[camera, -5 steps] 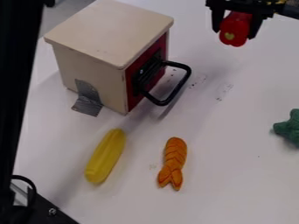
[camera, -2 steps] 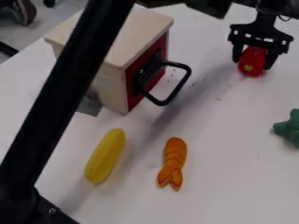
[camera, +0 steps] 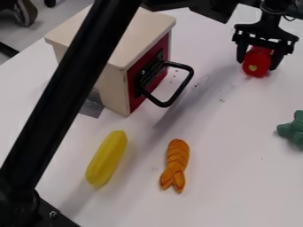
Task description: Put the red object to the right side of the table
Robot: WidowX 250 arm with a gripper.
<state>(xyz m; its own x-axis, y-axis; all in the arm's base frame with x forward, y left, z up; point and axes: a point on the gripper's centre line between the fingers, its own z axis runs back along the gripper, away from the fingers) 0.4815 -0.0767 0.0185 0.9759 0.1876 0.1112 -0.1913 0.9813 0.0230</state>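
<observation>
Fingers (camera: 241, 53), spread only by the red toy (camera: 257, 62) they clasp, hang near the tabletop (camera: 231, 142)'s far edge. Settle it before releasing.

High viewpoint, slanting down, fairly near table (camera: 237, 186)

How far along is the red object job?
Pickup looks done: the red object sits between the fingers of the hand. In hand: placement, with the object already over the right part of the table, beyond the drawer handle. Left, as far as I can judge: opening the fingers and backing off. Can't tell if it touches down.
</observation>
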